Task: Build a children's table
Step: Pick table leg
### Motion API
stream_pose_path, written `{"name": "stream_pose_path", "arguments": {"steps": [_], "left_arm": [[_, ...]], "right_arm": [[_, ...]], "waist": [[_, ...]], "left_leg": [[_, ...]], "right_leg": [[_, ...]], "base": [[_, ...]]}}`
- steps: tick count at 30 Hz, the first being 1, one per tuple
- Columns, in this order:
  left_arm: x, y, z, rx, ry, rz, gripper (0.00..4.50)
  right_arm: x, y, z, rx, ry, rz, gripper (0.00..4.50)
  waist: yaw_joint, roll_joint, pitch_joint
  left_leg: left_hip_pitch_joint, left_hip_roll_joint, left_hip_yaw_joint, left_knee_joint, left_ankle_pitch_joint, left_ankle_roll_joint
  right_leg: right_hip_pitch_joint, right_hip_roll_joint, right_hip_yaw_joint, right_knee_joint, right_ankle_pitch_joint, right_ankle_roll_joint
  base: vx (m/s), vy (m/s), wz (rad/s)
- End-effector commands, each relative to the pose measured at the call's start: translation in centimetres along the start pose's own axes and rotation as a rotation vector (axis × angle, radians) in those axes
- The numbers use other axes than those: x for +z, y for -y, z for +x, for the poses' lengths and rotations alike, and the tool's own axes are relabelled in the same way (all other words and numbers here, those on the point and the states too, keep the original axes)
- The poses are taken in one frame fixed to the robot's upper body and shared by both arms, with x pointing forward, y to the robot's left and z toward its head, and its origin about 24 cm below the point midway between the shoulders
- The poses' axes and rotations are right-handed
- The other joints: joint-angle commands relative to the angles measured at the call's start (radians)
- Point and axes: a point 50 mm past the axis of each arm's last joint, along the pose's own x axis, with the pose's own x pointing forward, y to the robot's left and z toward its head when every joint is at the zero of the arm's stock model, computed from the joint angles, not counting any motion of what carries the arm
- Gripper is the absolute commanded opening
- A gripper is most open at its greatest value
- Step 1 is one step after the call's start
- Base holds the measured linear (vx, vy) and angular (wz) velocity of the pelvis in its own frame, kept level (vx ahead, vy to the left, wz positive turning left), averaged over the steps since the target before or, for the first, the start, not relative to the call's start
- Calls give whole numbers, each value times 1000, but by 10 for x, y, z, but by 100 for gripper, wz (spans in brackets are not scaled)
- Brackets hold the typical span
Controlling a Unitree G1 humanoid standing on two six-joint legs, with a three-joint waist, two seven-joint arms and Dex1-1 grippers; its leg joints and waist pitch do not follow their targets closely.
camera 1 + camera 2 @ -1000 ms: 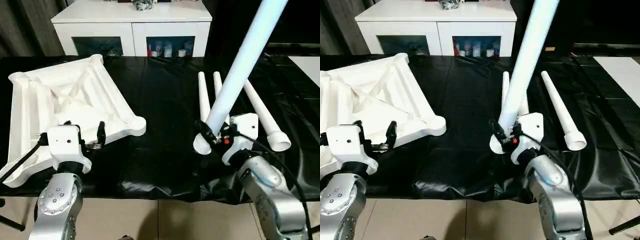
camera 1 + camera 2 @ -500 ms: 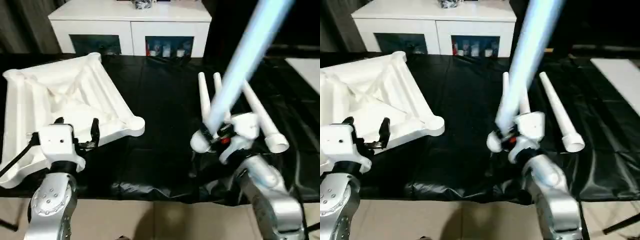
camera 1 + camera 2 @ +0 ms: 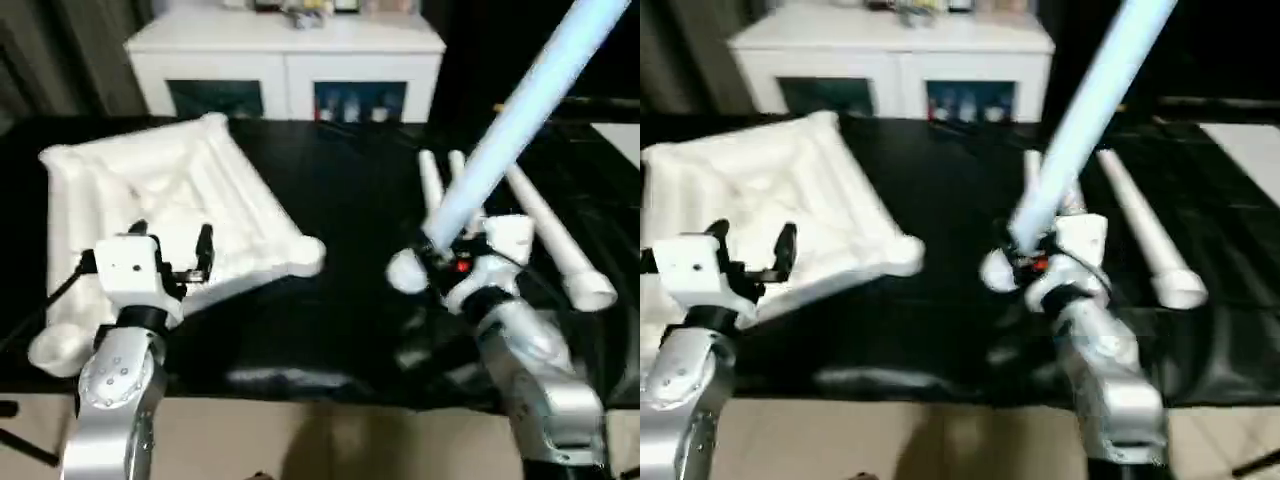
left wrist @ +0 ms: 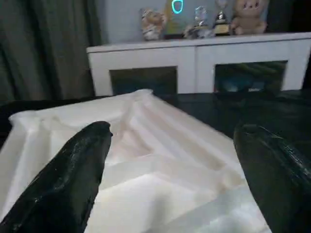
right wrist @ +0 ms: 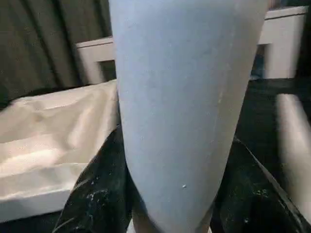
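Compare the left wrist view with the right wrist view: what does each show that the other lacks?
Left wrist view: the left gripper, its black fingers wide apart with nothing between them, and figurines atop the white cabinet with dark glass doors.
Right wrist view: the long white tapered tube leg clamped in the right gripper, and another white leg lying on the black cover.
Both: the white plastic tabletop with ribbed underside, the cabinet, dark curtains.

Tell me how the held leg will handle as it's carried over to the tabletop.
The leg looks rigid, probably light hollow plastic. The right gripper clamps it near its thick end, so the long upper part may sway. Its smooth round surface could slip or twist.
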Motion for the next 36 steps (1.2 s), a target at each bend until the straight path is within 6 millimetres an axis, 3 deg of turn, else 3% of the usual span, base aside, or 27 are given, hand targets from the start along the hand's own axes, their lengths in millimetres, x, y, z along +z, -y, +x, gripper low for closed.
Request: {"name": "stream_pose_path", "arguments": {"steps": [1,2,3,4,5,6,7,8,9,11,13,16,18,19,20,22,23,24,25,26,27,28,29,30,31,32,36], "left_arm": [[4,5,4,-11,23,-4,446],[4,5,5,-12,24,-3,446],[3,5,6,15,14,24,446],[3,5,6,15,14,24,446],[4,6,6,15,18,36,446],[4,6,7,20,12,58,446],[5,8,8,16,20,70,446],[5,9,8,14,24,73,446],[6,10,9,13,28,83,446],[7,11,10,23,30,85,446],[8,11,12,39,29,81,446],[8,11,13,51,24,94,446],[7,11,14,65,24,89,446],[7,11,14,66,23,88,446],[7,12,15,70,17,95,446],[6,14,16,72,3,119,446],[7,17,16,66,14,113,446],[7,19,17,62,23,107,446],[7,22,17,49,6,108,446],[6,22,16,53,-2,128,446],[6,23,16,44,-6,123,446],[5,22,16,44,-20,98,446],[5,21,16,17,-23,68,446],[6,20,15,-5,-23,47,446],[7,19,15,-8,-22,46,446],[6,17,15,-7,-23,44,446],[0,20,12,-57,-41,28,446]], "right_arm": [[1,4,-1,-4,1,-18,183],[0,4,0,-2,-5,-23,183],[-1,4,0,-3,-9,-21,183],[-1,4,0,-3,-9,-21,183],[-2,4,0,-6,-13,-25,183],[-2,3,0,-6,-15,-27,183],[-2,2,0,-5,-14,-27,183],[-2,2,0,-5,-13,-26,183],[-2,2,0,-5,-12,-25,183],[-2,2,0,-6,-16,-27,183],[-2,3,0,-9,-23,-39,183],[-1,5,0,-12,-26,-47,183],[-1,7,2,-14,-29,-55,183],[0,7,2,-13,-28,-56,183],[0,8,3,-9,-31,-65,183],[0,9,5,-6,-42,-81,183],[0,10,7,-6,-46,-85,183],[0,11,7,-7,-48,-86,183],[0,12,8,-16,-49,-51,183],[-1,13,9,-20,-53,-37,183],[-1,12,9,-16,-58,-36,183],[-2,11,9,-7,-63,-43,183],[-4,10,9,2,-75,-46,183],[-6,8,9,10,-84,-47,183],[-6,7,10,13,-87,-49,183],[-7,5,10,23,-90,-62,183],[-8,1,11,36,-92,-76,183]], "waist": [[-24,17,-39],[-20,-3,-35],[-9,-58,-47],[-9,-58,-47],[14,-41,-46],[-3,-31,-31],[-9,-9,-21],[-36,10,-16],[-52,43,-40],[-71,63,-25],[-58,63,-36],[-52,41,-51],[-48,1,-54],[-42,-28,-49],[-6,-83,-64],[0,-86,-37],[-6,-88,-42],[-6,-88,-42],[-9,-68,-42],[-1,-48,-44],[8,-2,-60],[-22,7,-78],[-33,-17,-79],[-16,-43,-61],[-11,-57,-50],[7,-47,-44],[2,-41,-13]], "left_leg": [[60,118,-47,-168,75,452],[56,128,-37,-164,11,410],[24,94,-19,-119,-168,245],[24,94,-19,-119,-168,245],[-51,66,-143,149,-157,-35],[-55,68,-162,151,-116,-105],[-27,55,-136,4,-151,-203],[2,60,-135,-56,-249,-238],[44,175,-214,-138,-452,-268],[40,243,-244,-195,-475,-248],[51,248,-235,-196,-480,-181],[70,214,-235,-204,-460,-60],[53,157,-216,-209,-409,37],[9,66,-154,-144,-373,39],[-11,-34,-31,120,-261,44],[-47,-21,-20,161,-209,43],[-36,-40,-11,153,-239,38],[-36,-40,-11,153,-239,38],[-21,-31,-29,63,-161,90],[-8,-15,-39,24,-133,123],[54,100,-102,-60,-65,151],[114,337,-231,-115,67,311],[157,252,-177,-55,306,351],[88,108,-93,-26,373,282],[48,57,-65,-33,260,242],[18,51,-74,-35,78,162],[79,82,-58,-106,-439,-52]], "right_leg": [[-36,66,-81,87,-123,43],[-33,30,-68,65,-104,68],[2,-74,13,-45,-113,91],[2,-74,13,-45,-113,91],[58,-316,175,-157,-342,-58],[63,-283,97,-150,-426,-85],[51,-91,-47,-117,-483,-122],[31,-1,-90,-94,-458,-104],[20,42,-48,-15,-159,-70],[-4,53,-49,81,-30,-33],[-20,58,-49,107,-89,-25],[-5,49,-30,77,-112,-48],[34,30,3,14,-72,-180],[56,4,12,-95,-87,-388],[82,-30,29,-175,-204,-510],[86,-32,48,-170,-257,-464],[101,-29,47,-166,-272,-312],[101,-29,47,-166,-272,-312],[126,-31,51,-201,-321,-48],[123,-21,47,-217,-331,55],[102,12,0,-209,-236,210],[8,-28,-5,-7,-108,209],[-90,-44,36,46,10,88],[-59,-40,53,-28,153,14],[-14,-27,60,-58,143,14],[30,-76,71,-89,-14,-44],[28,-38,38,-129,-579,-104]], "base": [[-44,175,4],[-44,175,4],[-74,138,-8],[-104,165,5],[-104,165,5],[-95,200,-22],[-35,98,-35],[-66,208,-40],[-95,176,17],[-112,185,21],[-36,39,2],[-94,-81,-2],[-88,-168,-12],[-81,-241,-11],[-81,-241,-11],[-60,-252,-1],[-53,-253,-1],[-64,-229,0],[-79,-194,6],[-79,-194,6],[-71,-174,8],[-49,-152,2],[-49,-152,2],[-34,-95,16],[-73,-99,20],[-73,-99,20],[-73,-126,10]]}}
